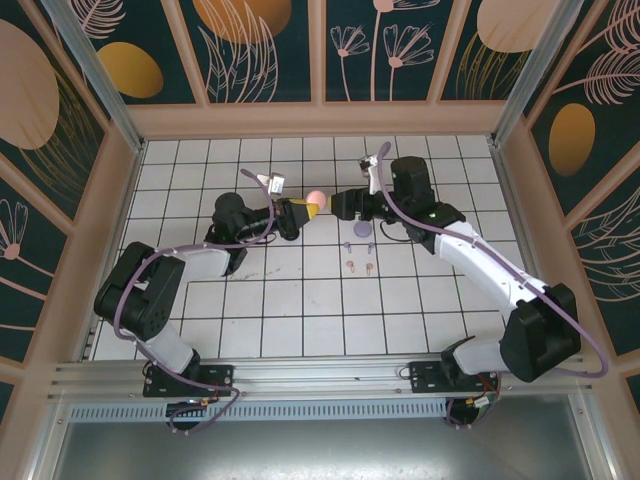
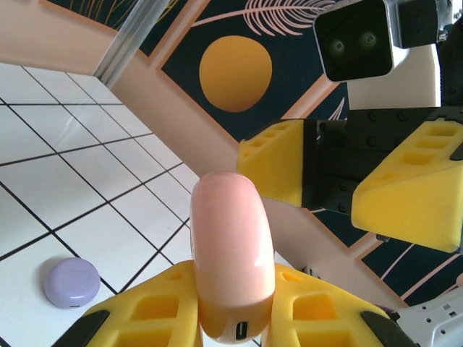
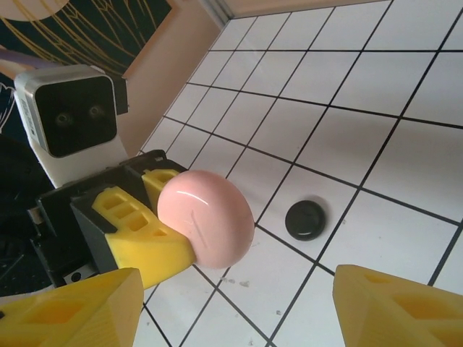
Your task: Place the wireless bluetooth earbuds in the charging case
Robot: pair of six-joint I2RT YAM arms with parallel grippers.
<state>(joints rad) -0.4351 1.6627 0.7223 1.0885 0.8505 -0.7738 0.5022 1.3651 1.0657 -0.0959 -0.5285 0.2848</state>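
A closed pink charging case (image 2: 231,246) is held edge-up above the tiles, with my left gripper (image 2: 231,293) shut on its lower end. The same pink case (image 3: 206,217) sits just ahead of my right gripper (image 3: 231,318), which is open and holds nothing. From above, the left gripper (image 1: 303,208) and right gripper (image 1: 342,204) face each other with the case (image 1: 315,198) between them. Two lavender earbuds (image 1: 358,243) and two pinkish-tan earbuds (image 1: 360,266) lie on the tiles below the right gripper.
A closed lavender case (image 2: 71,282) lies on the white tiled table (image 1: 300,310) to the right of my left gripper. A closed black case (image 3: 305,219) lies on a tile beyond the pink one. Patterned walls (image 1: 265,50) enclose the table.
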